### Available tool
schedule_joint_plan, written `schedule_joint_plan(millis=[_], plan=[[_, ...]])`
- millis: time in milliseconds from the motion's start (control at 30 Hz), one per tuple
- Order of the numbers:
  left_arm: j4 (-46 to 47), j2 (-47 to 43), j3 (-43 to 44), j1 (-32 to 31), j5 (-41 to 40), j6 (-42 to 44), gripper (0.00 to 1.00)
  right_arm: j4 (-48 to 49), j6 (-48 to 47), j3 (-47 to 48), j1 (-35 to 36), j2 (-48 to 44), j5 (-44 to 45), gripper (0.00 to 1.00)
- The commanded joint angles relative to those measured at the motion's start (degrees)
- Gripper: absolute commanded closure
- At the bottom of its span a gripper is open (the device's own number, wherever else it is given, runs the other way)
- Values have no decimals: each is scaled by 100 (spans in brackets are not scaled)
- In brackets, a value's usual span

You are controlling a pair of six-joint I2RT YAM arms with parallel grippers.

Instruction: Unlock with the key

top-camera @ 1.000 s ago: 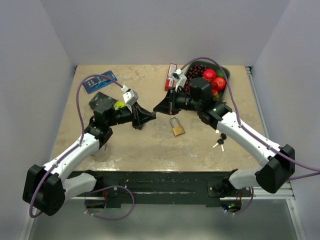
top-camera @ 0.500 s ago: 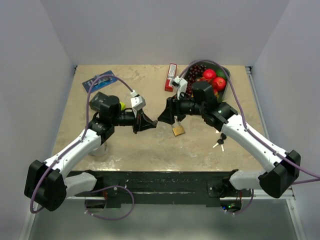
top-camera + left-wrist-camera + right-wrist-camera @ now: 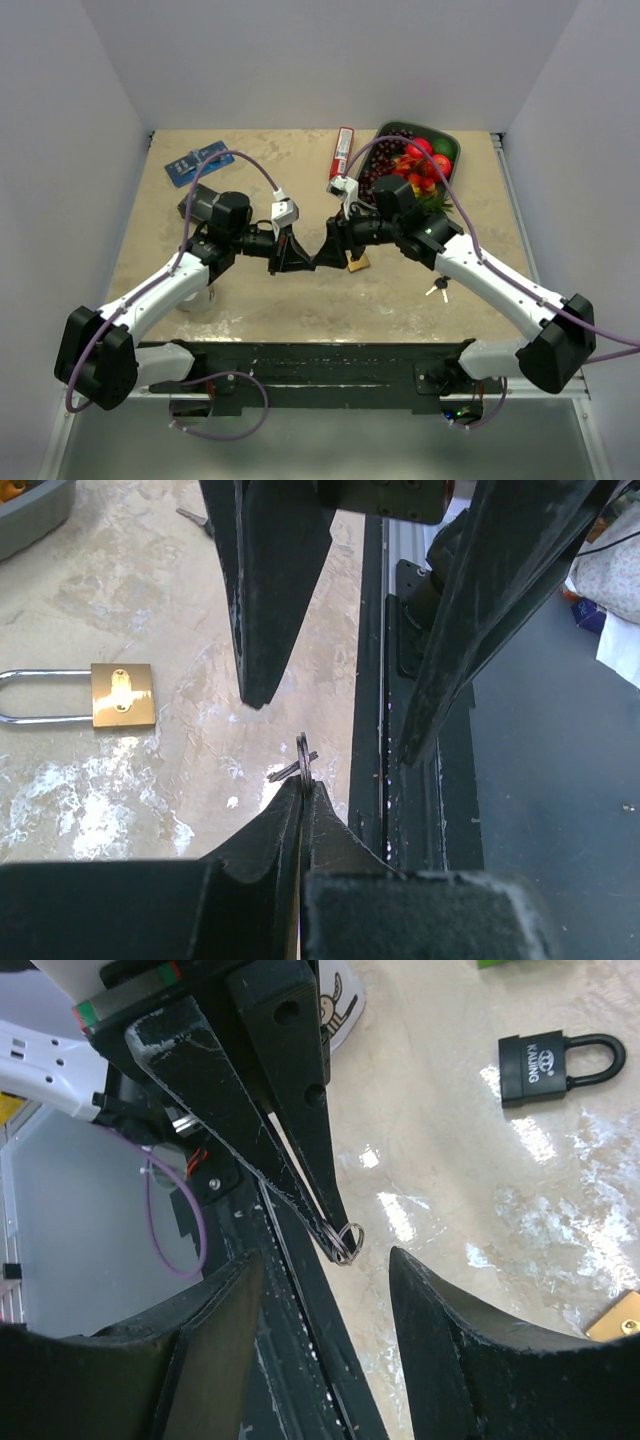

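My left gripper is shut on a small metal key ring; the key itself is hidden between its fingers. In the top view the left gripper meets my right gripper tip to tip above the table's middle. My right gripper is open, and its fingers flank the left tip and the key ring without touching them. A brass padlock lies flat on the table just beyond, partly covered by the right gripper in the top view.
A black padlock lies by a white cup under the left arm. Two black-headed keys lie under the right forearm. A fruit tray, a red pack and a blue card sit at the back.
Both arms moved toward the front, their tips still close together near the brass padlock. The right gripper went from shut to open. The left gripper stayed shut on the key ring.
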Motion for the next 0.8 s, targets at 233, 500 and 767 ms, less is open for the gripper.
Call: schedule_joint_plan(millis=[233, 500, 767], plan=[[52, 60, 271, -75, 222, 114, 100, 302, -177, 122, 156, 229, -173, 58], [17, 52, 263, -84, 143, 114, 100, 205, -186, 157, 156, 326, -305, 73], [17, 51, 263, -119, 160, 114, 100, 311, -168, 87, 165, 370, -445, 90]])
